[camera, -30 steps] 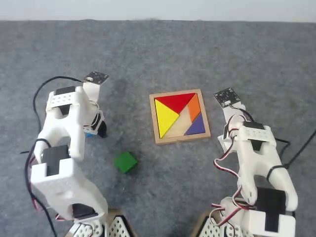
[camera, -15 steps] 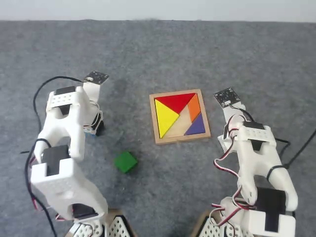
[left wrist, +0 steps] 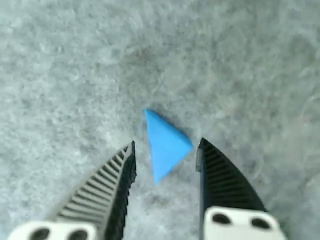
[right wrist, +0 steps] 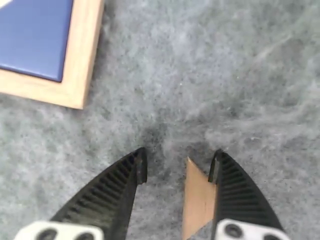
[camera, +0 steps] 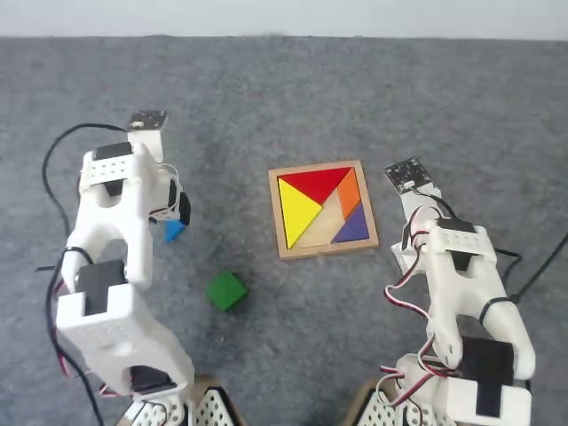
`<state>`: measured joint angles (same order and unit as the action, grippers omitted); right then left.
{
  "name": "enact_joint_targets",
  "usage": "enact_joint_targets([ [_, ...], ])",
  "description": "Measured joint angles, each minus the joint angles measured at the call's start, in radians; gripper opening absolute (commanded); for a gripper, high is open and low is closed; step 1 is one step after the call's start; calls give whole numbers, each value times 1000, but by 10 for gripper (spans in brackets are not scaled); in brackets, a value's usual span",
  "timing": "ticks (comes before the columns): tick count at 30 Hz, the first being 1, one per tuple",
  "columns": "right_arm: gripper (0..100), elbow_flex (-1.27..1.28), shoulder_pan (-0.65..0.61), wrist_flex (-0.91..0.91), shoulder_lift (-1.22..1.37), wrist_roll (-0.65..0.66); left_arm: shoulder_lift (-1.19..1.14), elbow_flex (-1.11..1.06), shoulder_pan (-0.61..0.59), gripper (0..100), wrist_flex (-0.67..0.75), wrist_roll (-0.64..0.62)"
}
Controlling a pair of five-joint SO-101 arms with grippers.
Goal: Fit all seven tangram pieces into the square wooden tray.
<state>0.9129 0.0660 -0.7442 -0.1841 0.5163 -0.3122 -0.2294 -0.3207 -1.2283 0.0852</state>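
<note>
Left tool (left wrist: 166, 145) open, I see it straddling the blue triangle (left wrist: 167, 142) flat on the desk, well apart from the tray (camera: 325, 251); right tool (right wrist: 180, 151) open too, tan piece (right wrist: 197, 205) against one finger.

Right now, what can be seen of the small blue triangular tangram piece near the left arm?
The small blue triangular tangram piece is a plain, smooth, evenly coloured triangle, material unclear. It lies flat on the grey felt table cover, outside the square wooden tray, framed by the open left tool, whose fingers appear not to touch it.
</note>
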Motion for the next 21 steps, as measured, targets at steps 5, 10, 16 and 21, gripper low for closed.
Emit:
enact_joint_targets([
  [5, 213, 0, 0, 0, 0, 0, -101, 52, 6, 195, 3, -17],
  [10, 213, 0, 0, 0, 0, 0, -141, 110, 6, 194, -41, -20],
  [16, 213, 0, 0, 0, 0, 0, -144, 115, 12, 143, -48, -20],
  [21, 213, 0, 0, 0, 0, 0, -144, 115, 14, 137, -57, -23],
])
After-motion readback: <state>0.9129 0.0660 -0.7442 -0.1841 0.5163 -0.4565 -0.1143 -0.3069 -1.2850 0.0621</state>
